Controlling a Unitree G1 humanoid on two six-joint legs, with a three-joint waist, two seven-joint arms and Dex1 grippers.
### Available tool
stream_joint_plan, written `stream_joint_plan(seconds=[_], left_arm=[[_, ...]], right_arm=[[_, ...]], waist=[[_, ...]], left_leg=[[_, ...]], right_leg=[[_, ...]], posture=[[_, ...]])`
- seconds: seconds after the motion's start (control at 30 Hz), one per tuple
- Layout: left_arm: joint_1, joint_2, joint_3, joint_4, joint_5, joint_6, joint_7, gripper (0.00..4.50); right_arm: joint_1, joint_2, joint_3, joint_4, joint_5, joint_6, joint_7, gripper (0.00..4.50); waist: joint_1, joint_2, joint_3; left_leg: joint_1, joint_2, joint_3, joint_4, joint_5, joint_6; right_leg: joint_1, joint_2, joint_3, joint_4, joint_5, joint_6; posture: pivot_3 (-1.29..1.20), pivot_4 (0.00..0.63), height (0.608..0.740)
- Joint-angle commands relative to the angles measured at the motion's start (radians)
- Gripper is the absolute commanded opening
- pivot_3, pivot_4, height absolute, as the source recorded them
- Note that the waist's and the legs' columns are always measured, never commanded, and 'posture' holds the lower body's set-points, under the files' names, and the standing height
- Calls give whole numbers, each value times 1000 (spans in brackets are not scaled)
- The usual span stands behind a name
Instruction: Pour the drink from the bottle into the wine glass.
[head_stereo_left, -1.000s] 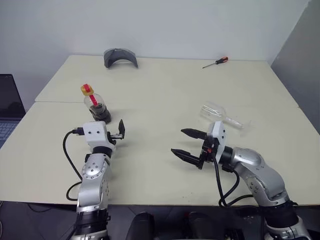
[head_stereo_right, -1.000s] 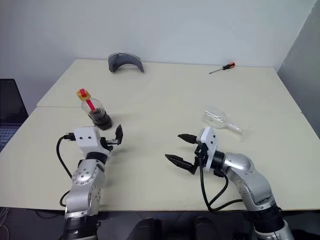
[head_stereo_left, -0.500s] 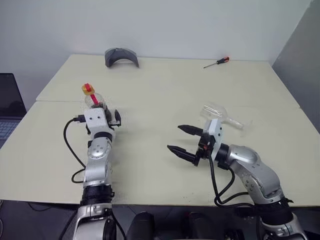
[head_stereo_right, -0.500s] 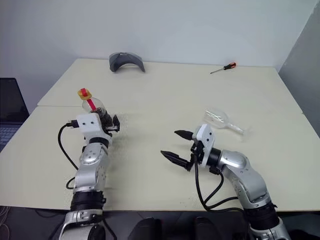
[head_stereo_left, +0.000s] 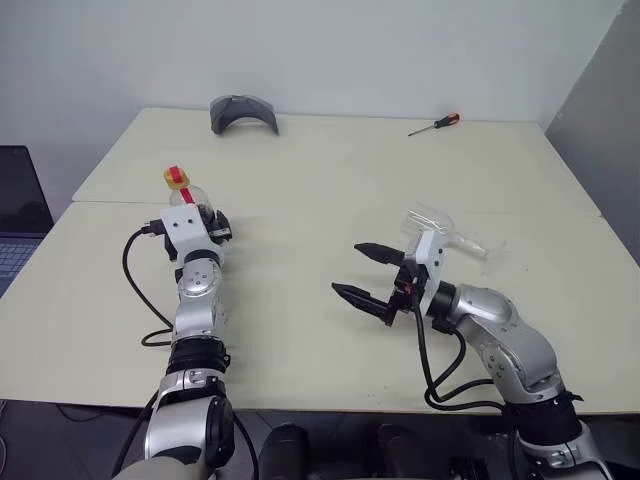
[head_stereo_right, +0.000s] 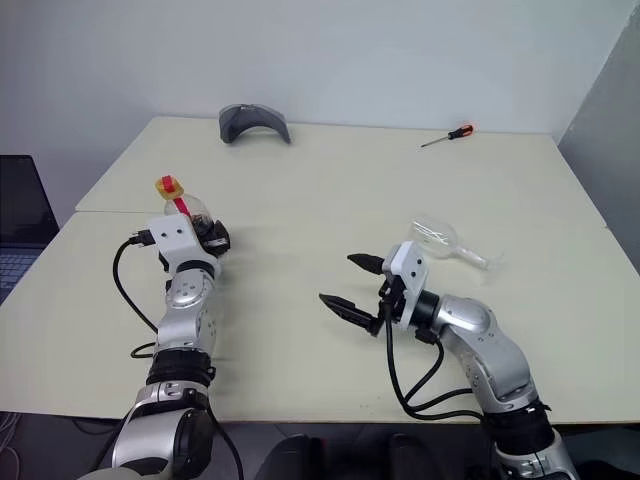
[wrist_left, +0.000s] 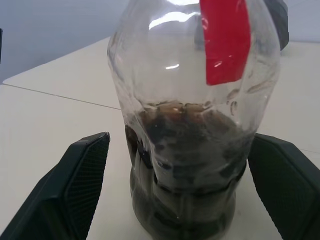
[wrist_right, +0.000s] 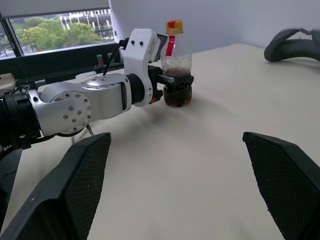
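Your left pincer (wrist_left: 182, 195) is spread wide, a finger on each side of the bottle (head_stereo_left: 190, 203), not clamped; bottle upright at centre left, the drink (wrist_left: 185, 165) low inside; your right pincer (head_stereo_left: 368, 272) gapes empty at lower centre; wine glass (head_stereo_left: 440, 226) lies tipped on the table (head_stereo_left: 330, 180) just behind it.

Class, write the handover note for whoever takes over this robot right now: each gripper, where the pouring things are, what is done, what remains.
Left gripper: open, one finger on each side of the bottle, not closed.
Right gripper: open, holding nothing, just in front of the wine glass.
Bottle upright at the table's left, drink low inside.
Wine glass lies on its side.
Done: left approach.
Left: grip bottle, stand glass, pour.
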Motion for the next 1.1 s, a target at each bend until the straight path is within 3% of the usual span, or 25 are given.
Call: stream_joint_plan(seconds=[0.03, 0.2, 0.3, 0.47, 0.6, 0.73, 0.9, 1.1], left_arm=[[-46, 24, 5, 38, -6, -42, -13, 4477], [-82, 47, -5, 101, -4, -80, -45, 4477], [-86, 54, -9, 118, -2, -99, -53, 3899], [-82, 58, -18, 112, -3, -121, -72, 2409], [-52, 51, -44, 44, -3, -120, -123, 1767], [21, 47, -134, -130, 2, -88, -257, 1572], [122, 21, -264, -422, -111, 73, -504, 1426], [216, 76, -475, -641, -190, 234, -823, 1269]], right_arm=[[-21, 16, -4, -18, 3, -10, -15, 4500], [-21, 27, -1, -24, -4, -13, -26, 4500], [-21, 29, 1, -27, -5, -14, -32, 4500], [-17, 34, 0, -33, -6, -19, -45, 4500], [8, 34, 0, -44, -14, -34, -52, 4500], [39, 29, -16, -78, -33, -61, -79, 4500], [83, -10, -49, -158, -48, -78, -100, 4500], [137, -187, -201, -348, 232, 197, -70, 4500]], waist=[[0, 0, 0], [0, 0, 0], [0, 0, 0], [0, 0, 0], [0, 0, 0], [0, 0, 0], [4, 0, 1], [2, 0, 1]], left_leg=[[0, 0, 0, 0, 0, 0], [0, 0, 0, 0, 0, 0], [0, 0, 0, 0, 0, 0], [0, 0, 0, 0, 0, 0], [0, 0, 0, 0, 0, 0], [-1, 0, 0, 0, 0, 0], [-1, -1, 1, 0, 0, -1], [1, -1, 1, 0, 0, -1]], right_leg=[[0, 0, 0, 0, 0, 0], [0, 0, 0, 0, 0, 0], [0, 0, 0, 0, 0, 0], [0, 0, 0, 0, 0, 0], [0, 0, 0, 0, 0, 0], [-1, 0, 0, 0, 0, 0], [0, -2, 0, 0, 0, 0], [0, -2, 0, 0, 0, 0]], posture=[[0, 150, 740], [0, 150, 740], [0, 150, 740], [0, 150, 740], [0, 150, 740], [0, 150, 740], [0, 150, 740], [0, 150, 740]])
